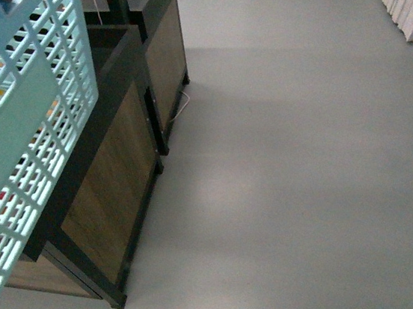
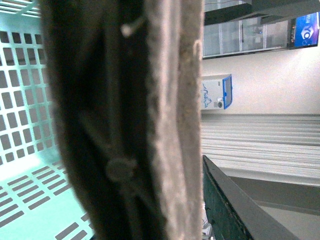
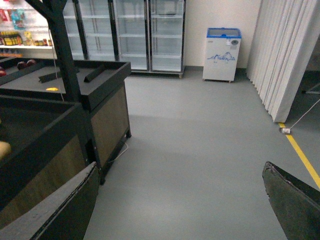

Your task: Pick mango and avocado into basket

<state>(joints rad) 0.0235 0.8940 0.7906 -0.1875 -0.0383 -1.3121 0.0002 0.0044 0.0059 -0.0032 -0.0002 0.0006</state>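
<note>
In the front view the basket (image 1: 27, 108) runs off the picture's edge, and through its slots only orange and red flecks show, too broken to name. In the left wrist view a blurred dark and grey band (image 2: 125, 120) hides much of the basket. The right gripper (image 3: 181, 169) is cropped to two fingers. A yellowish lump (image 3: 4, 149) is cut by the edge.

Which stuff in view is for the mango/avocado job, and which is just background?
Job:
basket, close at the front view's left
right gripper, open, empty
No mango or avocado that I can make out.

Background:
dark display stands
glass-door fridges
blue-lidded freezer
white curtain
yellow floor line
</note>
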